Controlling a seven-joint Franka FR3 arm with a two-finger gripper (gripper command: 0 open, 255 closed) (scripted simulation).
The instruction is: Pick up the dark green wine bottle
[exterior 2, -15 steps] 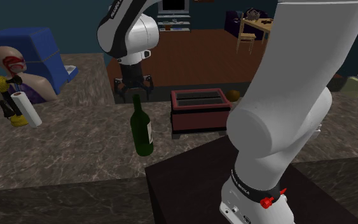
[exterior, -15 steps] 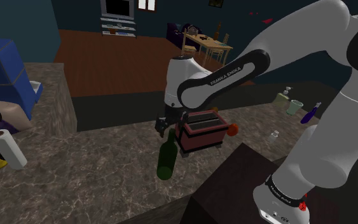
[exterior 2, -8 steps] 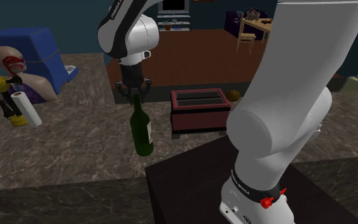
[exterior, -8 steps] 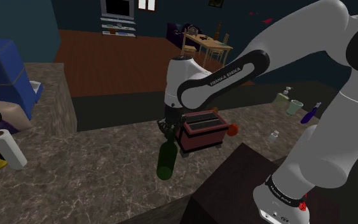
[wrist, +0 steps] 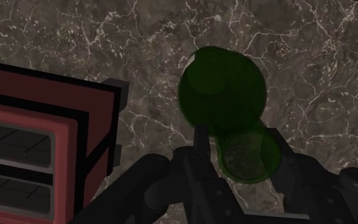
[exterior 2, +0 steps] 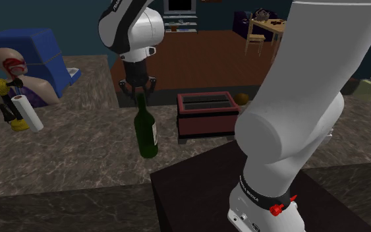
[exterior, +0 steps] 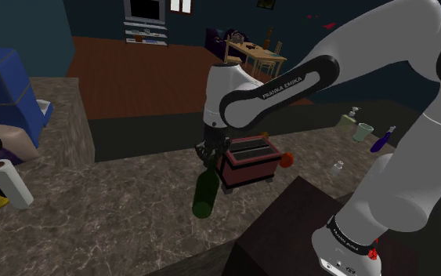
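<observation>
Brown marbled counter (exterior: 117,219) in a dim, blue-walled room, with a wooden floor beyond it. Near the counter's middle stands the dark green wine bottle (exterior: 204,192), roughly upright with a slight lean; it is just beside a dark red toaster (exterior: 247,161), on the side toward the shoulder view's left; whether its base rests on the stone or hangs just clear of it cannot be told. The gripper (exterior: 210,155) comes down onto the bottle's top; in the wrist view its jaws sit close on either side of the neck, apparently clasping it, with the wider body showing beyond them. A paper towel roll (exterior: 9,183) stands well apart, toward the shoulder view's left edge. Step in hand, as judged: the lift. To do it well: keep the clasp firm, since a smooth neck offers little purchase and the heavy body hangs below it; rise straight up and slowly, so the bottle does not swing against the toaster; hold the hand level, so the lean does not grow.
</observation>
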